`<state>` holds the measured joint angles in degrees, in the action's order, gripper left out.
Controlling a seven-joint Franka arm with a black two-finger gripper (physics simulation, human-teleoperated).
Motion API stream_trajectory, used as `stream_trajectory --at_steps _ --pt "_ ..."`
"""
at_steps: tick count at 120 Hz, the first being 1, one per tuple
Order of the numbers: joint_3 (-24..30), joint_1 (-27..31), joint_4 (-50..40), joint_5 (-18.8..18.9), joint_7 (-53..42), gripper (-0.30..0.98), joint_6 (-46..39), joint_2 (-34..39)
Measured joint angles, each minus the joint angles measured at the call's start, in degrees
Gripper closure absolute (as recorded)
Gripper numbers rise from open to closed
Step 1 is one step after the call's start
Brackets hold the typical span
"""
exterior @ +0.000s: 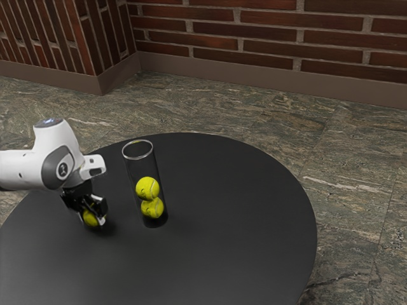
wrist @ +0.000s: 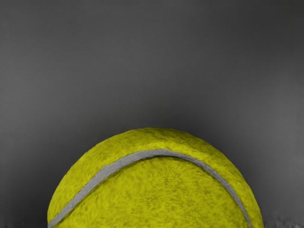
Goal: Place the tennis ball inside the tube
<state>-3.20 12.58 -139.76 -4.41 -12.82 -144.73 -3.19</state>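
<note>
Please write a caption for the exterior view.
Robot tool at a tennis ball; nearby, a clear tube with two more balls stands on a black table.

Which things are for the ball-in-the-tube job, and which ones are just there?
For the job:
- the ball at the gripper
- the clear tube

Just there:
- the upper ball and lower ball, already inside the tube
- the black table
- the brick wall
- the stone floor

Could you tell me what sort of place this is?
Probably a room in a home or a lobby, though the pictures don't settle which: there is a brick wall, a marbled stone-look floor and a round black table.
</note>
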Motion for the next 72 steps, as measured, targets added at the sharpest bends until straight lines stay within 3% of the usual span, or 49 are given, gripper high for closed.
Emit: stream_trajectory --at_steps 15,29,51,72 --pt "0.76 -0.13 -1.03 0.18 0.33 0.37 2.46 10.15" --pt "2.29 -0.09 5.63 -0.22 0.71 0.38 10.4 16.04" --pt "6.27 -0.14 18.94 -1.23 1.04 0.38 25.26 17.84" --pt "10.47 -0.81 23.24 -2.99 1.29 0.38 33.04 16.6"
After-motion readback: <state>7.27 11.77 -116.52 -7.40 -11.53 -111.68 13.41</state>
